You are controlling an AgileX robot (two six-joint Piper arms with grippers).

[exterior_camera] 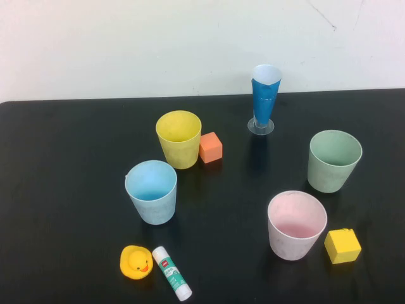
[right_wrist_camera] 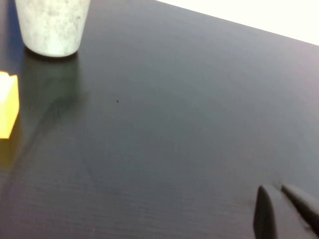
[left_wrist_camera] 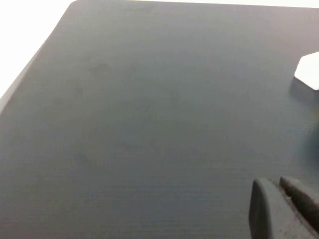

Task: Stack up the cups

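On a black table (exterior_camera: 63, 190) four cups stand upright and apart: yellow cup (exterior_camera: 179, 139) rear-left, blue cup (exterior_camera: 151, 191) front-left, green cup (exterior_camera: 333, 160) right, pink cup (exterior_camera: 296, 225) front-right. Left gripper (left_wrist_camera: 286, 209) and right gripper (right_wrist_camera: 284, 211) hover over bare tabletop, jaws together.

A black matte table (exterior_camera: 63, 190) stands against a plain white wall (exterior_camera: 126, 44), apparently faintly cracked.
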